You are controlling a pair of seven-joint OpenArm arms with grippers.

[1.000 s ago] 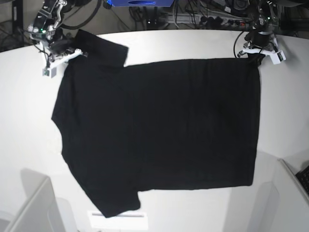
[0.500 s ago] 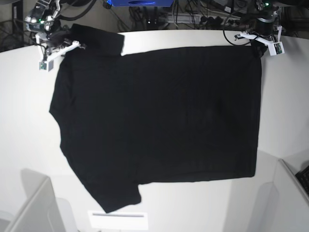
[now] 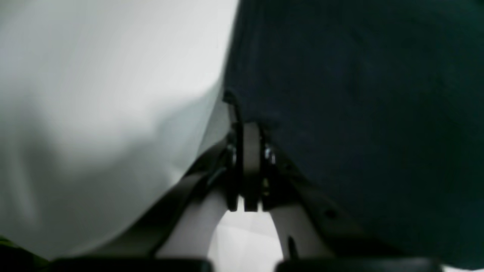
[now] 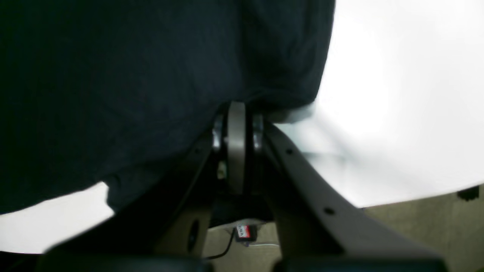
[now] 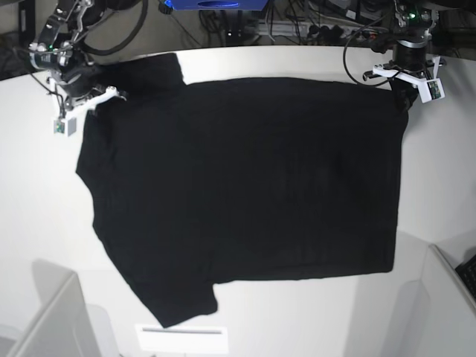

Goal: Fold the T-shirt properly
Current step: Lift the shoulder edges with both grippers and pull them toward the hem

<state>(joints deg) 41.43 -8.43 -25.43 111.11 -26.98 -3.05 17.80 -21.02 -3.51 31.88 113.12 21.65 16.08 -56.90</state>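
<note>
The black T-shirt [image 5: 245, 178] lies spread on the white table [image 5: 439, 186], sleeves at the left, hem at the right. My left gripper [image 5: 401, 93] is at the shirt's far right corner, shut on the cloth. In the left wrist view its jaws [image 3: 245, 113] pinch the shirt's edge [image 3: 359, 94]. My right gripper [image 5: 89, 104] is at the far left shoulder, shut on the cloth. In the right wrist view its jaws [image 4: 236, 113] clamp the shirt's edge [image 4: 151, 75]. No tag or coloured marks show.
A white sheet or label [image 5: 182, 338] lies at the table's near edge. Grey box corners stand at the near left [image 5: 52, 320] and near right [image 5: 454, 297]. Cables and a blue box [image 5: 216, 4] lie beyond the far edge.
The right gripper has moved left and slightly nearer, drawing the far sleeve leftward. The left gripper has come slightly nearer. The shirt is held higher off the table along its far edge.
</note>
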